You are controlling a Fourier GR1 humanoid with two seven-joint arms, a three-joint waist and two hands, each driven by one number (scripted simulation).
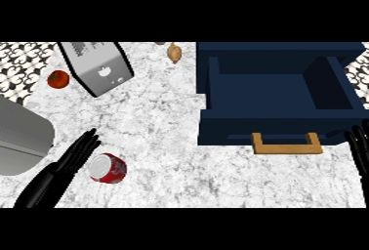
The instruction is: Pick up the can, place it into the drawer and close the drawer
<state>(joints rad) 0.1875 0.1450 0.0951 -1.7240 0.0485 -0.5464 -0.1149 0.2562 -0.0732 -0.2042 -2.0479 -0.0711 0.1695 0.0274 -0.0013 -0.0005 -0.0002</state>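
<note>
Marble counter (166, 122), navy drawer (277, 93) open at upper right; red can (108, 168) standing lower left, just right of left hand (78, 154), fingers straight; right hand (359, 146) at right edge, fingers straight

Single head view, steeply down on counter (173, 122)

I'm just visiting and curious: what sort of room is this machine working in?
Most likely a kitchen: a marble-look counter carries a toaster, a tomato and a red can, beside an open blue drawer.
</note>
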